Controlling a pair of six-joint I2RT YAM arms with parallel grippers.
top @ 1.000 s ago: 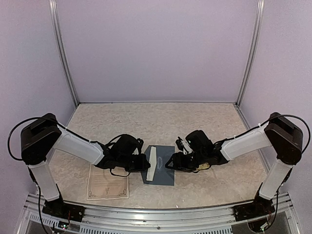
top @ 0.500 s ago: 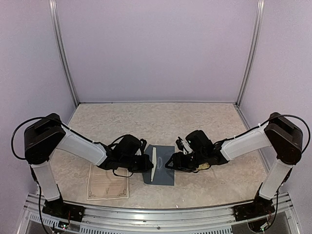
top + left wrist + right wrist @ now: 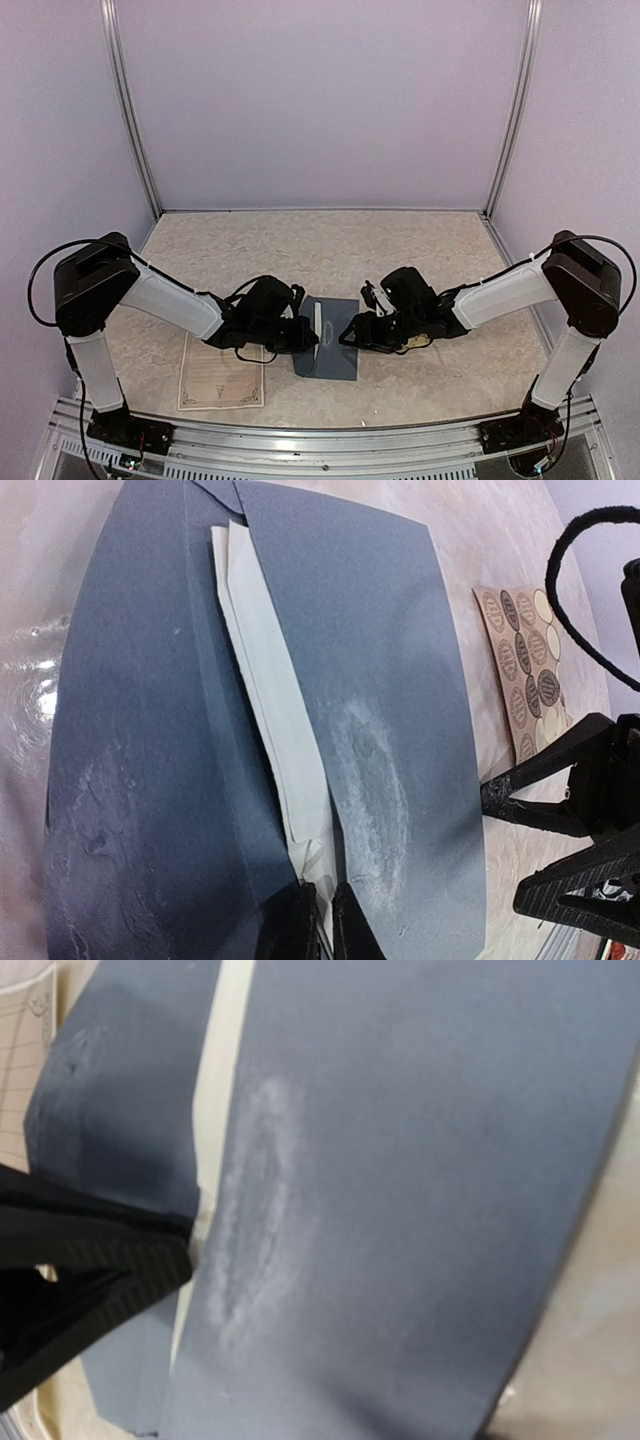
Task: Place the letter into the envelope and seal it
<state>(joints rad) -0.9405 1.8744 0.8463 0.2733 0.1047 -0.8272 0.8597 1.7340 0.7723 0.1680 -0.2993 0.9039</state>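
Note:
The slate-blue envelope [image 3: 335, 352] lies flat between my two grippers; it fills the left wrist view [image 3: 390, 680] and the right wrist view [image 3: 420, 1160]. The white letter [image 3: 317, 325] sits in its mouth, and only a narrow strip [image 3: 270, 710] shows between flap and body. My left gripper [image 3: 307, 338] is shut on the letter's near edge [image 3: 322, 925]. My right gripper [image 3: 352, 335] is at the envelope's right edge, its two fingertips [image 3: 487, 790] apart. The right wrist view does not show its own fingers; they are outside the frame.
A small sheet of round brown stickers [image 3: 522, 670] lies on the table just beyond the envelope, by the right gripper. A cream paper with an ornate border [image 3: 222, 375] lies at the front left. A black cable [image 3: 580, 570] loops above.
My left gripper has moved right with the letter. The white strip showing outside the envelope has narrowed. The right arm has not moved.

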